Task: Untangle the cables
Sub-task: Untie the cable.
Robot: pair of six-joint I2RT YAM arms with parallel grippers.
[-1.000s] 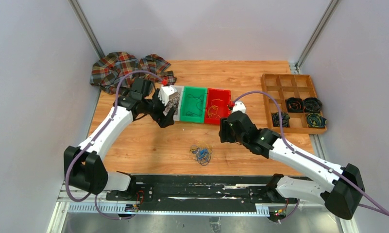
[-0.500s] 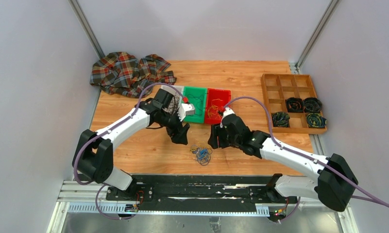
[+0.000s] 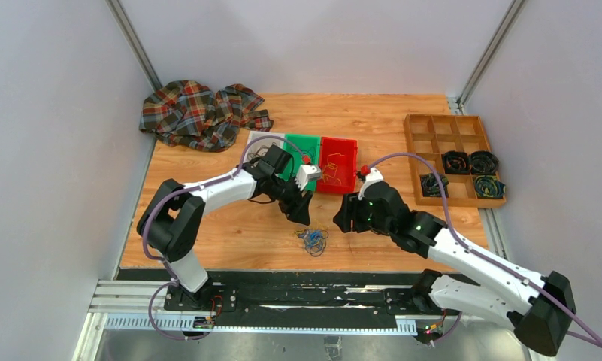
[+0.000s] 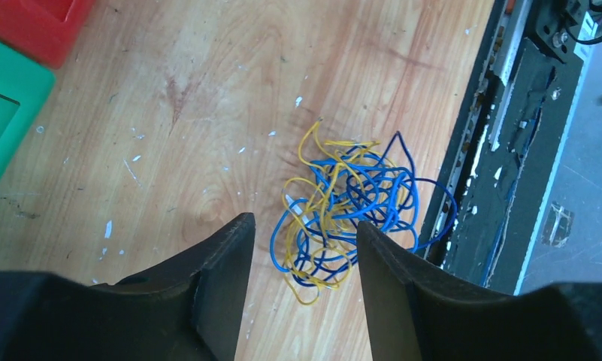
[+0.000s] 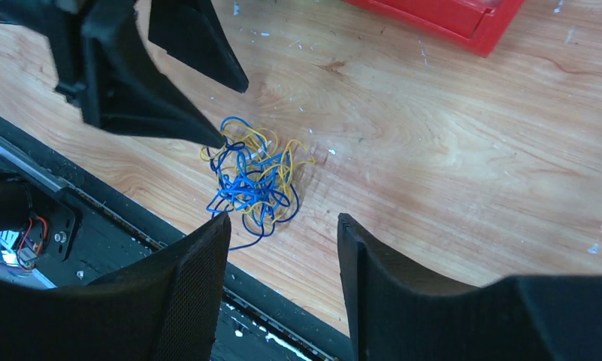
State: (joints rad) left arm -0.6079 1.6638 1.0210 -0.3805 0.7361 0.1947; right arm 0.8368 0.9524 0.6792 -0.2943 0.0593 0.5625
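Two arms bend inward and tilt down, with the left gripper (image 3: 303,214) and the right gripper (image 3: 340,218) flanking the cables (image 3: 312,239) from just above. Both sets of fingers are parted and empty. The cables form one clump of thin blue and yellow wire loops on a scuffed wooden table (image 3: 207,226). Three rectangular plastic bins (image 3: 297,147) stand behind the clump.

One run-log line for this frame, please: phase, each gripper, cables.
phase: approach | left gripper: open, over cables, empty | right gripper: open, beside cables, empty | cables: tangled clump on table
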